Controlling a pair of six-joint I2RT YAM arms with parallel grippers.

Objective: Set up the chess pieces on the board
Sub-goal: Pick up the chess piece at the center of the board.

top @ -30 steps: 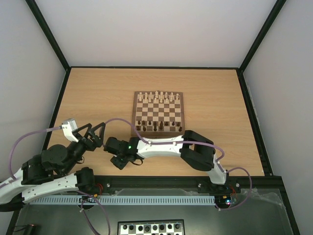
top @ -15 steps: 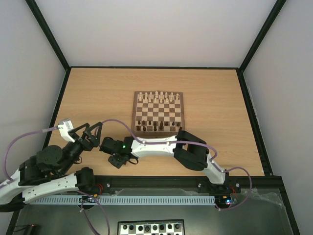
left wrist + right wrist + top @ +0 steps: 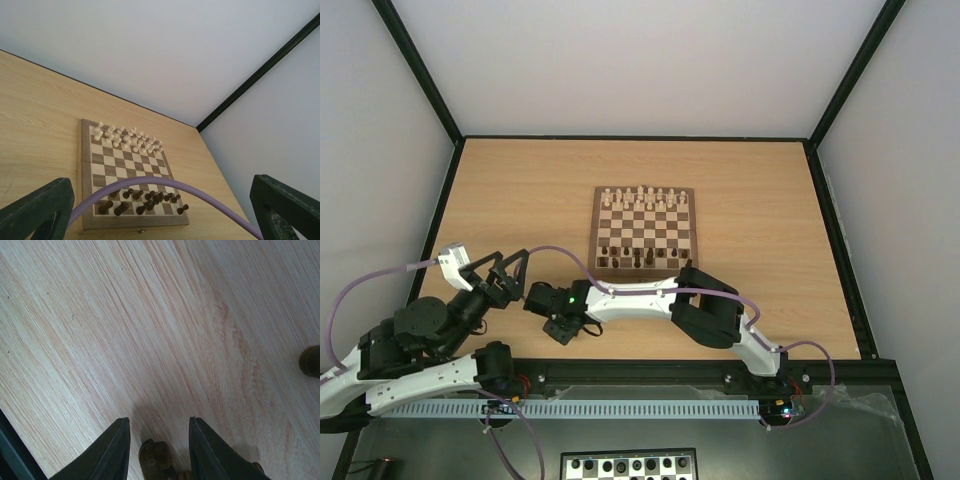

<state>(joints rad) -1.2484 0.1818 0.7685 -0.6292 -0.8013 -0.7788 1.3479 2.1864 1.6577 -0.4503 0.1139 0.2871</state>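
The board [image 3: 596, 232] lies mid-table. Dark chess pieces [image 3: 636, 260] crowd its near rows and pale ones [image 3: 645, 195] fill the far rows. The left wrist view shows the same board [image 3: 86, 200] and dark pieces [image 3: 145, 197] from low down. My right gripper [image 3: 560, 325] reaches left over bare table, near the left arm. Its open jaws [image 3: 157, 422] straddle a dark piece [image 3: 155, 460] lying on the wood, with gaps on both sides. Another dark piece [image 3: 311, 361] shows at the right edge. My left gripper [image 3: 510, 262] is wide open and holds nothing.
A purple cable [image 3: 150, 182] arcs across the left wrist view in front of the board. A black-and-white checkered board [image 3: 628, 465] sits below the arm bases, off the table. Black frame posts and white walls bound the table.
The right arm has slid a little to the left and its jaws have narrowed around the lying piece. The left arm drew back leftward early on, then stayed still.
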